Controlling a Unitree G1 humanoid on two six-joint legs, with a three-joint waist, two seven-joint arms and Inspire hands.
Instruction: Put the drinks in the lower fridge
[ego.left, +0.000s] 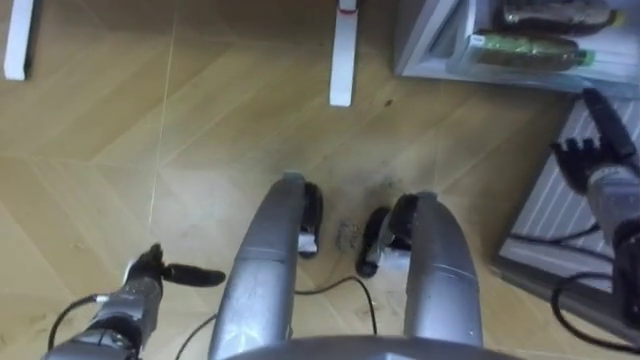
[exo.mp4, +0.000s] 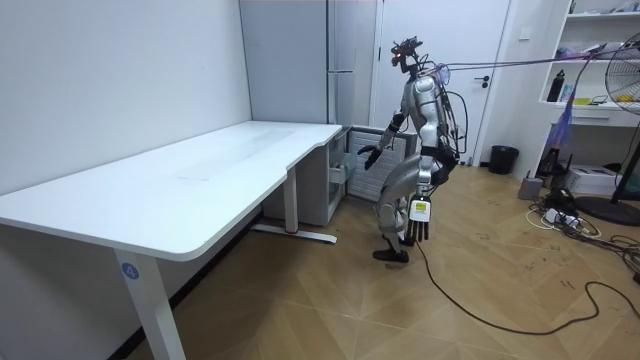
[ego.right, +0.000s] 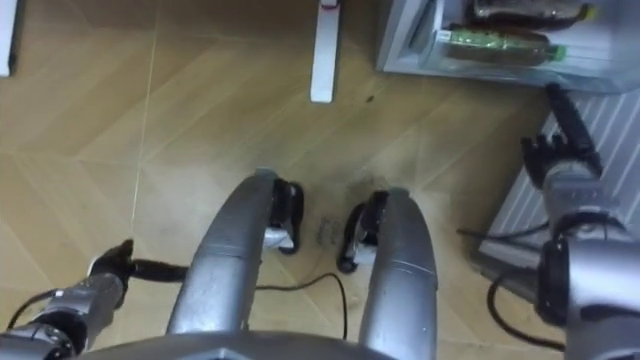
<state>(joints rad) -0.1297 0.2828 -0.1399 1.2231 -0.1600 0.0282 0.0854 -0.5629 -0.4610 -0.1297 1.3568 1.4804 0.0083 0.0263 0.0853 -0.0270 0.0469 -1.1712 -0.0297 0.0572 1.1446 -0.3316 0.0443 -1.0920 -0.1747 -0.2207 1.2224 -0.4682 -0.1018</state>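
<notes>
Two drink bottles lie on their sides in the open lower fridge (ego.left: 430, 45) at the top right: a green one (ego.left: 525, 50) and a darker one (ego.left: 550, 15) behind it. My right hand (ego.left: 592, 155) is raised just in front of the fridge, below the bottles, with relaxed fingers and nothing in it. My left hand (ego.left: 165, 272) hangs low at the lower left over the wooden floor, fingers straight and empty. In the room view I stand with bent knees facing the low fridge (exo.mp4: 362, 150) beside the table; the left hand (exo.mp4: 420, 218) hangs by my leg.
The ribbed white panel of the open fridge door (ego.left: 565, 205) stands at my right. White table feet (ego.left: 342, 55) lie on the floor ahead and at the far left (ego.left: 15, 40). The large white table (exo.mp4: 200, 180) is on the room view's left.
</notes>
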